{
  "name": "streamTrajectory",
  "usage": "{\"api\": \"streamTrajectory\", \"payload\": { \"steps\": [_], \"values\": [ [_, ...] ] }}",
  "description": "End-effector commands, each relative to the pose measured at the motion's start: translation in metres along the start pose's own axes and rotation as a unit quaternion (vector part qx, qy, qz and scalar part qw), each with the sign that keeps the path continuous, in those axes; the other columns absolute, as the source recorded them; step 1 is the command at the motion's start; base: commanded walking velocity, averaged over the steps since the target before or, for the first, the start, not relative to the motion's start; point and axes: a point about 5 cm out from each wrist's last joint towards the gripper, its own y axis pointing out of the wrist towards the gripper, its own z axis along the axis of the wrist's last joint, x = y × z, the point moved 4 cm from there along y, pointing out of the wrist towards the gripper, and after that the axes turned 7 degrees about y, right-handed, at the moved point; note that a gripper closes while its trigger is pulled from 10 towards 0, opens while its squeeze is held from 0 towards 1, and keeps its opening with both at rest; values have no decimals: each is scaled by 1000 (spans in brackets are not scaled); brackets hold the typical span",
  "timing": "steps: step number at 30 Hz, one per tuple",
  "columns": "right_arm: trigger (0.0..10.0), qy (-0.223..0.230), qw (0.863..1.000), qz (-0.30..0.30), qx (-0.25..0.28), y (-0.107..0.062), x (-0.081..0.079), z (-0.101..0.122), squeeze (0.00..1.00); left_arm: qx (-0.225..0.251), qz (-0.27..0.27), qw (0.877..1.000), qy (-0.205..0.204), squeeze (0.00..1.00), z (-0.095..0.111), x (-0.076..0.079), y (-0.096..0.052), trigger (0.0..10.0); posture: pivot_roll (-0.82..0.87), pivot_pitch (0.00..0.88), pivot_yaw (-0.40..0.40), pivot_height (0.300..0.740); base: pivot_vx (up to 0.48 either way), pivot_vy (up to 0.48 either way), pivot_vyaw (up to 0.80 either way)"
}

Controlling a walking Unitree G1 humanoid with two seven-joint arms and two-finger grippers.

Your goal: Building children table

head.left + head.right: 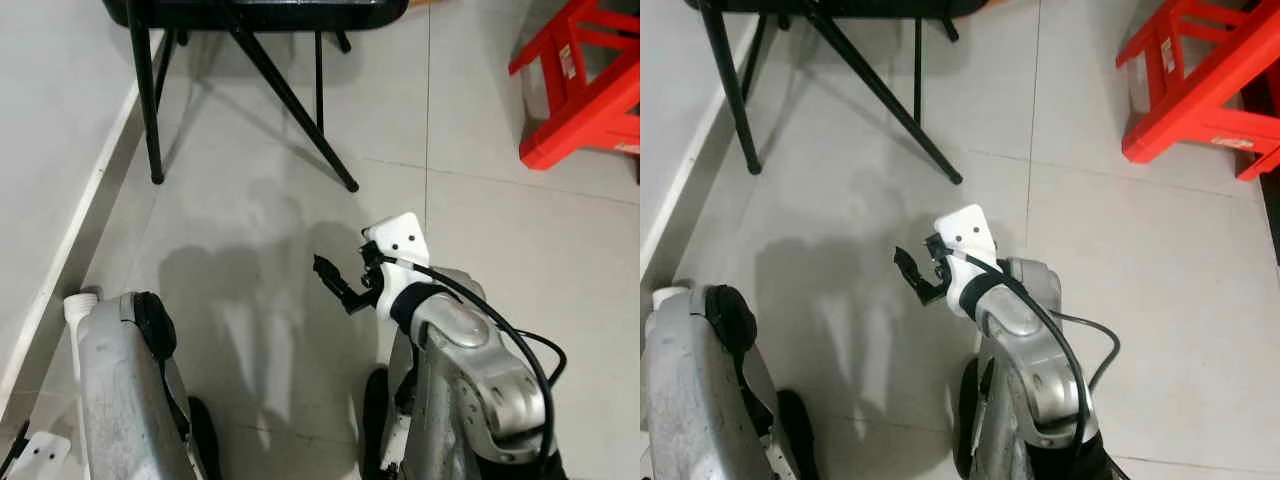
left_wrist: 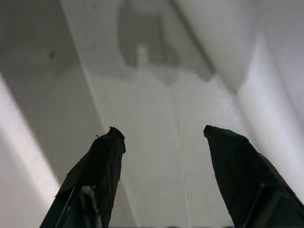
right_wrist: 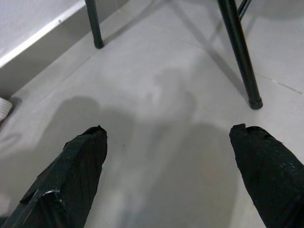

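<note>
Two grippers are spread wide and hold nothing. Right gripper (image 3: 166, 135) is raised over the tiled floor (image 1: 500, 230), aimed toward the black chair legs (image 1: 290, 100). Left gripper (image 2: 164, 135) hangs low near the wall baseboard (image 1: 70, 240). Red plastic stool (image 1: 585, 85) stands well apart, at far right.

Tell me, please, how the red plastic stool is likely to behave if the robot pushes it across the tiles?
The red plastic stool looks hollow-framed, so probably light. On the glossy floor tiles it would likely slide easily. Pushed high, it might tip.
</note>
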Motion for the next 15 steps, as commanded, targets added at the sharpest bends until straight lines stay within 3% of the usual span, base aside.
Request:
{"api": "streamTrajectory", "payload": {
  "steps": [1,5,8,10,15],
  "values": [
    [10000,8,1000,10,-15,-5,-3,-8,0,-34,-19,999,3,0,-21,15,-3,10000,-221,563,-127,300,0,0,0],
    [10000,8,1000,14,-21,-8,-3,-6,0,-46,2,998,-48,0,-21,9,-1,10000,-256,580,-146,300,0,0,0],
    [10000,8,1000,14,-22,-9,-3,-5,0,-48,6,997,-57,0,-21,8,-1,10000,-256,580,-146,300,0,0,0],
    [10000,7,1000,13,-24,-10,0,-4,0,-60,16,993,-99,0,-25,8,-1,10000,-272,585,-159,300,0,0,0],
    [10000,3,1000,15,-27,-11,4,0,0,-69,15,991,-115,0,-30,13,-1,10000,-279,587,-166,300,0,0,0]
  ]
}}
